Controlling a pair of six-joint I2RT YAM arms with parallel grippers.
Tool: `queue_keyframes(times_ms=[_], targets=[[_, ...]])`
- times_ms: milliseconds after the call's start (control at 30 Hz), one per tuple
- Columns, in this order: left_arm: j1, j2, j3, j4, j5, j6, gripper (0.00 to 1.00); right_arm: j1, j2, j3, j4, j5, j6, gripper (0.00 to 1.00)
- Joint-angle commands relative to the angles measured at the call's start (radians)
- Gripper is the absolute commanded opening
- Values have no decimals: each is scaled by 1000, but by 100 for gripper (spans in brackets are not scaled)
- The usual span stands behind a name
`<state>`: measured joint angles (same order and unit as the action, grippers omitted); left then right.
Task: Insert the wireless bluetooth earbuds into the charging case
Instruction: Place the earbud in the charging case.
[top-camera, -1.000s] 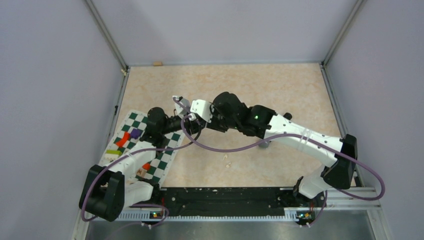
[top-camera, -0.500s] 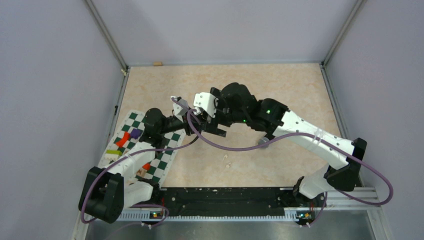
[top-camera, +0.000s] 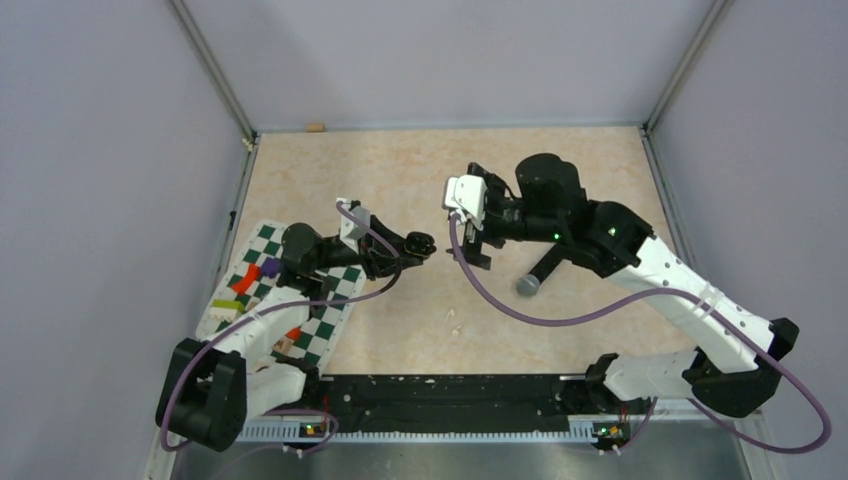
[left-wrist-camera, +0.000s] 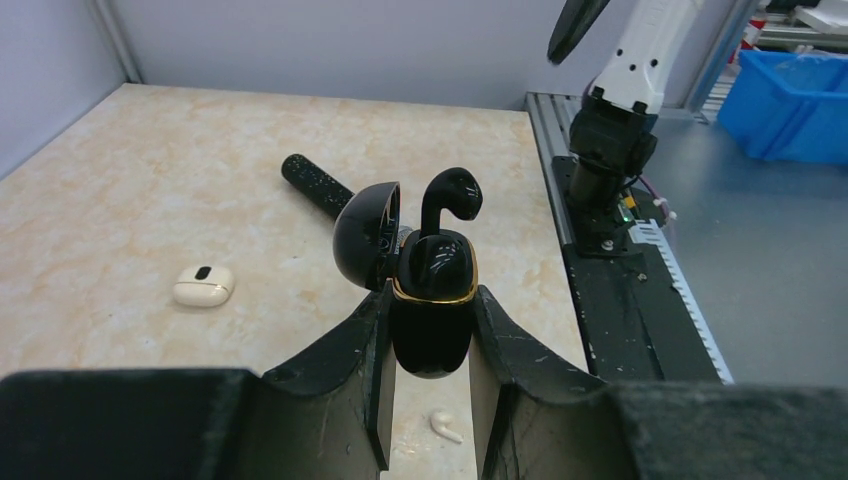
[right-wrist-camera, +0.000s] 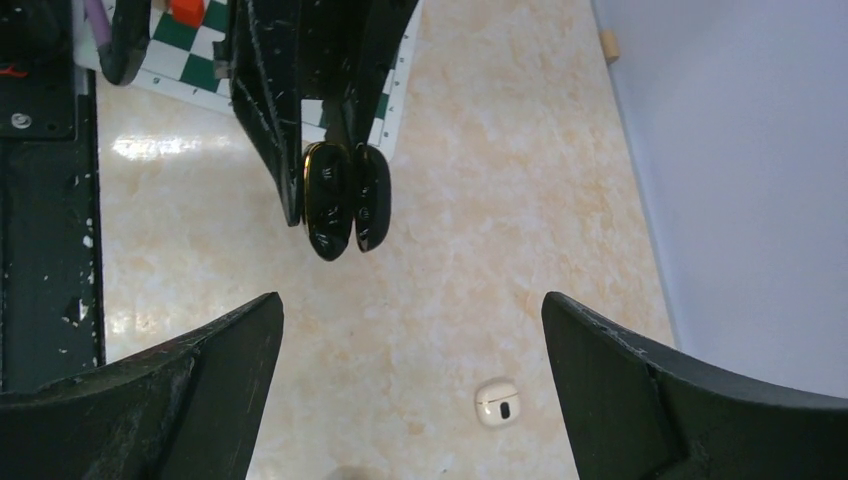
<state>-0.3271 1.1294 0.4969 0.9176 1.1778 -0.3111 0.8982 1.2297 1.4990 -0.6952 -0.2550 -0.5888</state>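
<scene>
Black case (left-wrist-camera: 432, 335) is clamped between the fingers of the left hand (left-wrist-camera: 430, 310), held above the bench (top-camera: 560, 170) a little left of centre. Its lid (left-wrist-camera: 365, 235) is flipped open to the left and a gold rim runs round the body. One black earbud (left-wrist-camera: 450, 195) stands stem-down in the case body, head sticking up above the rim; whether it is fully seated can't be told. Right hand (right-wrist-camera: 410, 300) is released, fingers spread wide with nothing between them, hanging apart from the case on its right side. White case (left-wrist-camera: 203, 286) lies shut on the bench, well apart from the black one, with a small dark spot on its front that is too small to read. A white earbud (left-wrist-camera: 445, 425) lies loose on the bench near the front edge, in no case. A microphone (top-camera: 540, 270) lies on the bench under the right arm. The left wrist view shows the earbud in the case and a blue bin (left-wrist-camera: 790, 110) off the bench. The right wrist view shows the case end-on from above, body and lid side by side, earbud not made out. The top view shows the checkered mat (top-camera: 335, 320) at the left with small coloured blocks (top-camera: 270, 268) on it.
</scene>
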Motion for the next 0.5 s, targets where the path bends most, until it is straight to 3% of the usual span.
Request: queue_keyframes(times_ms=[0,233,467], targets=[[2,-19,3,79,97,-43,0,-7,-13,-81,79,-119,-43,99],[-7,-9,3,72,138,-35,0,-8,42,-68,127,-199,48,99],[-7,-15,6,38,140,-11,0,-7,94,-45,154,-160,120,99]])
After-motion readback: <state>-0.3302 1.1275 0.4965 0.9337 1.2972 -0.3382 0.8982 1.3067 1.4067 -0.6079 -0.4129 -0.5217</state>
